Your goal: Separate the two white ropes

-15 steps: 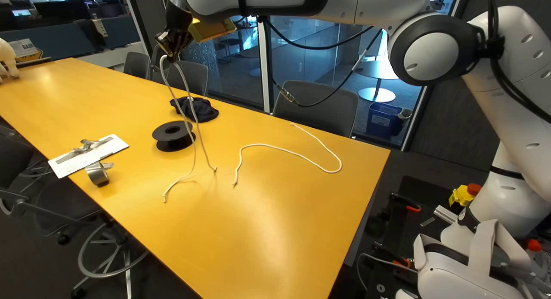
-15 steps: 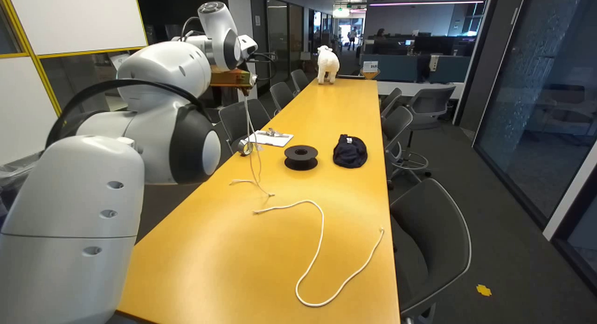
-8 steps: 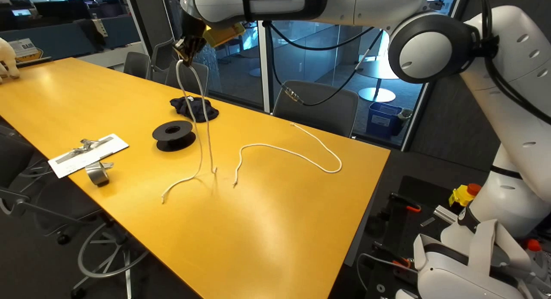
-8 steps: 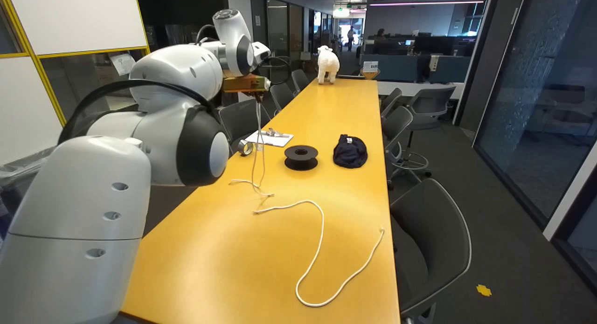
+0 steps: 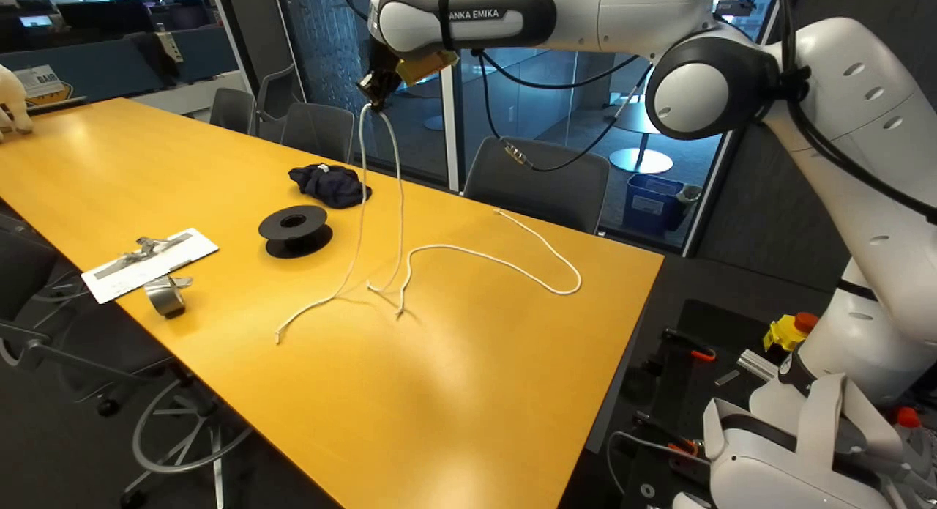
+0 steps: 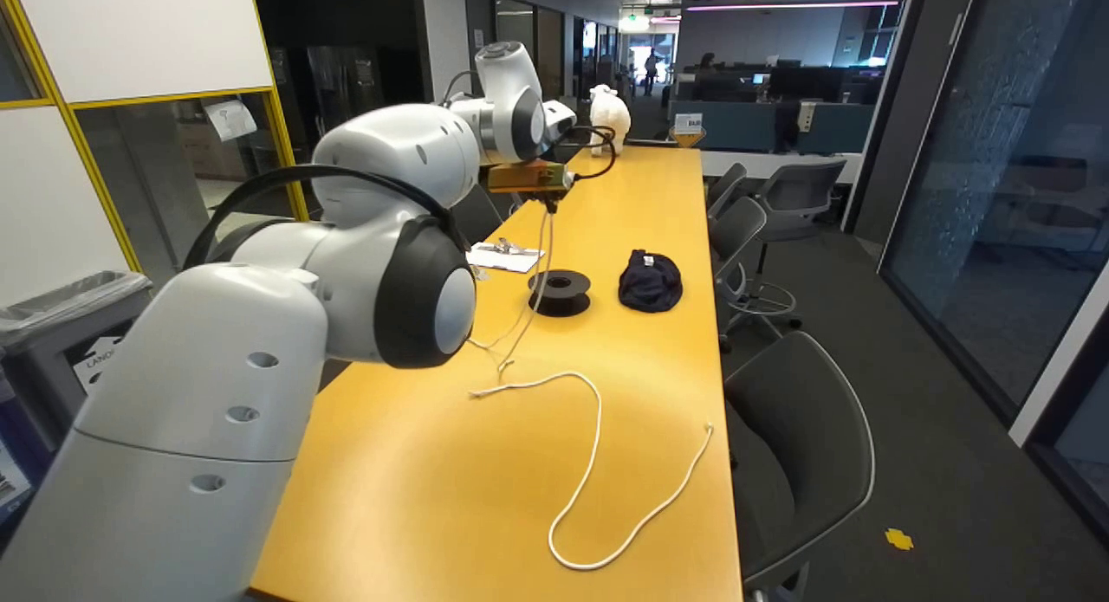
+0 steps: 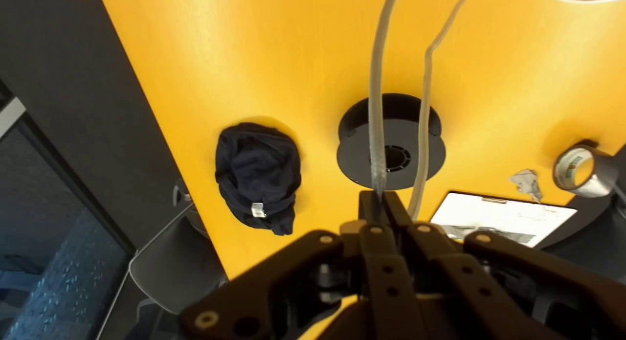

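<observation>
My gripper [image 5: 375, 103] is shut on one white rope [image 5: 361, 201] and holds it near its middle, high above the table; this also shows in the wrist view [image 7: 384, 199]. Its two strands hang down, with both ends on the table. The other white rope [image 5: 476, 253] lies on the table in a loose S curve, also in an exterior view [image 6: 598, 429]. One end of the held rope [image 6: 520, 333] lies close to an end of the lying rope, with a small gap between them. The ropes do not appear to cross.
A black spool [image 5: 295, 231] stands behind the held rope. A dark cap [image 5: 333, 185] lies near the table edge. A white clipboard-like object [image 5: 150, 264] and a tape roll [image 5: 165, 296] sit at the opposite edge. Chairs [image 6: 797, 446] stand along the table [image 6: 416, 463].
My gripper has moved right and slightly down in both exterior views, carrying the rope. One strand's lower end now curves on the table. The other rope, spool and cap have not moved.
</observation>
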You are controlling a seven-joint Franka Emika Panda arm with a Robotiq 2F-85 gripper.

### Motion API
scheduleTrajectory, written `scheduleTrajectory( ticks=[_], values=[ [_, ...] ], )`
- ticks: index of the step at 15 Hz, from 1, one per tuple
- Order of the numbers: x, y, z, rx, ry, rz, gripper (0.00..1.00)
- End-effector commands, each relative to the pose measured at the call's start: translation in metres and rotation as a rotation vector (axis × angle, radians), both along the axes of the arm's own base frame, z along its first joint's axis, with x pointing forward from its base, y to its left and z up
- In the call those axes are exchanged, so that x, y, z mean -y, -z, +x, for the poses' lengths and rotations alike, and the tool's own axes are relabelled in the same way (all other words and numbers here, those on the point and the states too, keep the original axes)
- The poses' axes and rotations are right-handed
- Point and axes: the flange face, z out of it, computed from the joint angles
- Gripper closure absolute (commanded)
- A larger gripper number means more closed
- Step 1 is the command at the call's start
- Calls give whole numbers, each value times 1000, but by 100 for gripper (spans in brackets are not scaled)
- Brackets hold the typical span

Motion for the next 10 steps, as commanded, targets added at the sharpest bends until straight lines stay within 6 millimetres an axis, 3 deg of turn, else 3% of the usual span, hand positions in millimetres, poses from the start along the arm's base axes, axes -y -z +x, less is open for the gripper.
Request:
scheduleTrajectory(
  ticks=[1, 6, 10],
  values=[
    [30, 11, 13, 42, 60, 7, 99],
    [62, 26, 23, 104, 194, 80, 99],
    [79, 25, 26, 173, 282, 138, 99]
  ],
)
